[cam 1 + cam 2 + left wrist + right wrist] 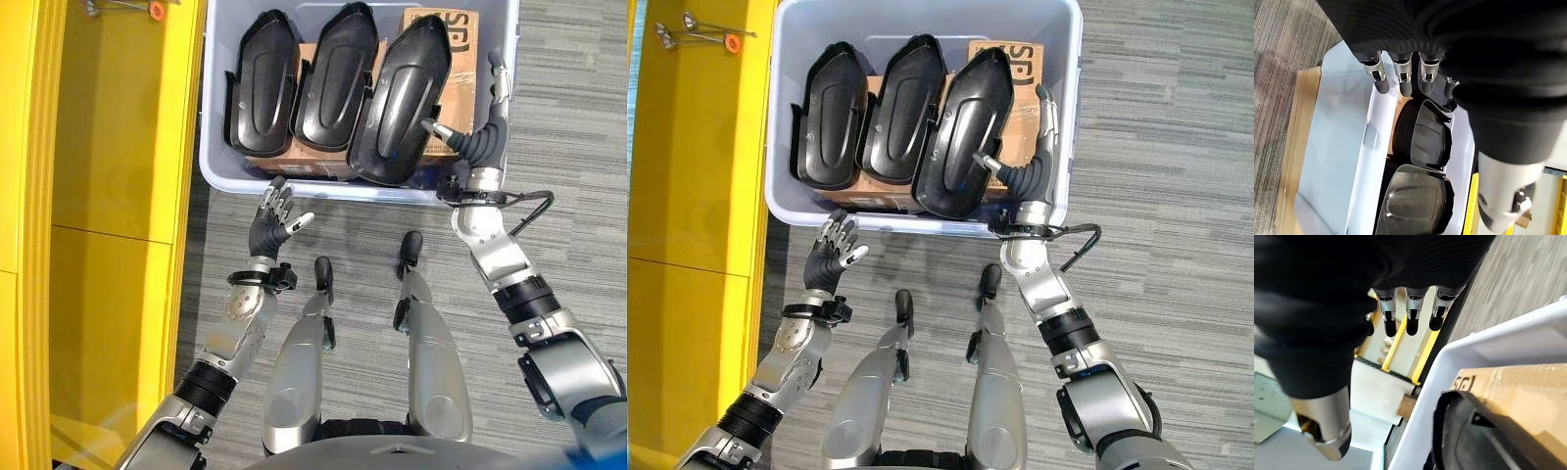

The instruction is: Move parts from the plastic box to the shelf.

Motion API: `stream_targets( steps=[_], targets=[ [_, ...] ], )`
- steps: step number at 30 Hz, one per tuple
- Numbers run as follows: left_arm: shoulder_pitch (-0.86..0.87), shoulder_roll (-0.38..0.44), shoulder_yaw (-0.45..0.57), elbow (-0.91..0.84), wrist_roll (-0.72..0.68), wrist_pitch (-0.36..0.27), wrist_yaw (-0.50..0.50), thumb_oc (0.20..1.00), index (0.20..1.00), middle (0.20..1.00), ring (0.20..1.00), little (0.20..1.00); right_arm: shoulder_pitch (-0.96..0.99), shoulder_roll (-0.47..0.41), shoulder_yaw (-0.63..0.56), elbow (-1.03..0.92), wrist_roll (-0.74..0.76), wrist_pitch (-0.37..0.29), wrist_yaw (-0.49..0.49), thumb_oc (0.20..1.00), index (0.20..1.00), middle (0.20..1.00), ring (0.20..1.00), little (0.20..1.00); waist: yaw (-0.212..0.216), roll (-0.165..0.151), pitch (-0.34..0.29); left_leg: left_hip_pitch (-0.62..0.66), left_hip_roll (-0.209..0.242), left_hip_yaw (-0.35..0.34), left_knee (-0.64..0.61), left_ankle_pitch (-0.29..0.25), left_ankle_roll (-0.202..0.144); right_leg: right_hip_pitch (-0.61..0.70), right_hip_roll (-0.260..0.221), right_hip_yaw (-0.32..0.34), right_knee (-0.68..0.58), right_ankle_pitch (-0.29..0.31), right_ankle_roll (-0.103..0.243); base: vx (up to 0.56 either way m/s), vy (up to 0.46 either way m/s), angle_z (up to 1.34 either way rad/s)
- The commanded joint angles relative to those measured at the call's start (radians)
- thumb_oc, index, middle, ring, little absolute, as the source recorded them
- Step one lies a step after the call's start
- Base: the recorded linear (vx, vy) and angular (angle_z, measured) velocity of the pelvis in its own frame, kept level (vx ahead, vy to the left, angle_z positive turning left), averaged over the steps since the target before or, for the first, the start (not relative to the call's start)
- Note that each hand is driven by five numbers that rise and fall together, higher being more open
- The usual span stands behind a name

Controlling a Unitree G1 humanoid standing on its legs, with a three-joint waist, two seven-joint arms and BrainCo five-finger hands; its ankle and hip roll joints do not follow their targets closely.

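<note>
A pale plastic box point(294, 186) stands on a brown support ahead. It holds three black shell-shaped parts, left point(263, 83), middle point(335, 78) and right point(402, 98), leaning on cardboard point(460, 39). My left hand point(266, 233) hovers open just in front of the box's near wall, holding nothing. Over the box's near right corner, my right hand point(483, 145) is open with straight fingers, its thumb reaching to the edge of the right part. In the right wrist view the fingers point(1411, 313) stay straight beside the box's wall. The yellow shelf point(118, 147) runs along the left.
Small metal tools with an orange piece point(700, 34) lie on the shelf's far end. Grey striped carpet point(568, 117) surrounds the box. The left wrist view looks over the box wall point(1347, 147) at two parts point(1422, 137).
</note>
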Motion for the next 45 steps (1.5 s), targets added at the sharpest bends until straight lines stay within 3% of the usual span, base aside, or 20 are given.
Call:
stream_targets(
  steps=[1,22,45],
  targets=[
    [0.021,0.011,-0.011,-0.087,0.029,-0.056,0.003,1.0,1.0,1.0,1.0,1.0,-0.027,0.014,-0.011,-0.049,-0.015,-0.021,-0.045,1.0,1.0,1.0,1.0,1.0,0.011,0.014,-0.036,-0.007,0.03,0.009,0.075,-0.063,-0.021,0.095,-0.108,0.075,0.103,-0.123,0.146,0.0,0.0,0.0],
    [-0.011,0.011,-0.039,-0.082,0.033,-0.056,0.015,1.0,1.0,1.0,1.0,1.0,-0.171,0.011,-0.075,0.216,0.069,0.007,-0.175,1.0,1.0,1.0,1.0,1.0,0.017,0.059,-0.006,-0.059,0.013,0.022,0.115,-0.082,-0.017,0.05,-0.116,0.09,0.121,-0.124,0.146,0.0,0.002,0.0],
    [-0.006,0.012,-0.032,-0.094,0.039,-0.063,0.045,1.0,1.0,1.0,1.0,1.0,-0.137,0.07,0.0,0.222,0.053,0.015,-0.138,1.0,1.0,1.0,1.0,1.0,0.019,0.056,-0.001,-0.14,0.0,0.021,0.174,-0.106,-0.007,0.005,-0.131,0.092,0.136,-0.121,0.145,0.0,0.0,0.0]
  ],
)
